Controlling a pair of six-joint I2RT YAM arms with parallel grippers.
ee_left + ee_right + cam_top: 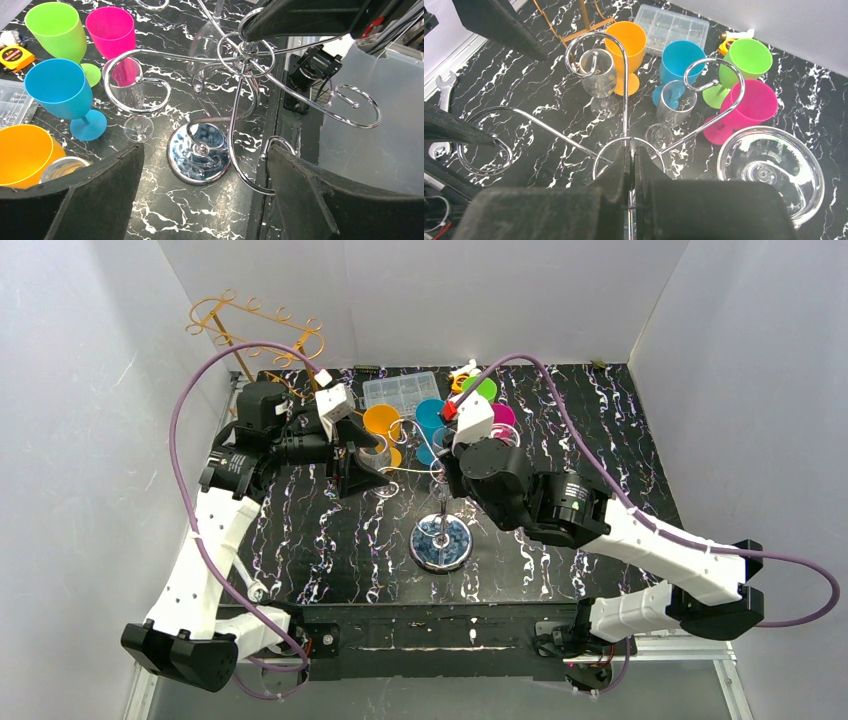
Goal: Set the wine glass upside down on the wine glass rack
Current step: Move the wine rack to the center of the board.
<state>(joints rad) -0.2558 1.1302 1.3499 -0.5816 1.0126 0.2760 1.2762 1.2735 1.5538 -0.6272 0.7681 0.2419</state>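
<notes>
Tape measure (pixel 14 56) reads "2m"; right pincer (pixel 631 150) grips the wine glass rack (pixel 625 90); left pincer (pixel 205 167) gapes wide.

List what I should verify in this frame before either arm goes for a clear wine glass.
1. Right gripper clamped on the stem of the chrome wire glass rack: ok, fingers shut on it.
2. Left gripper open and empty: ok.
3. Rack base flat on the black marbled table: ok, as far as the left wrist view shows.
4. Rack loops free: ok, all but one, where a clear wine glass hangs.
5. Clear wine glasses close to the rack: ok, they stand upright beside it.
6. A glass inverted on the rack: ok, one hangs there.
</notes>
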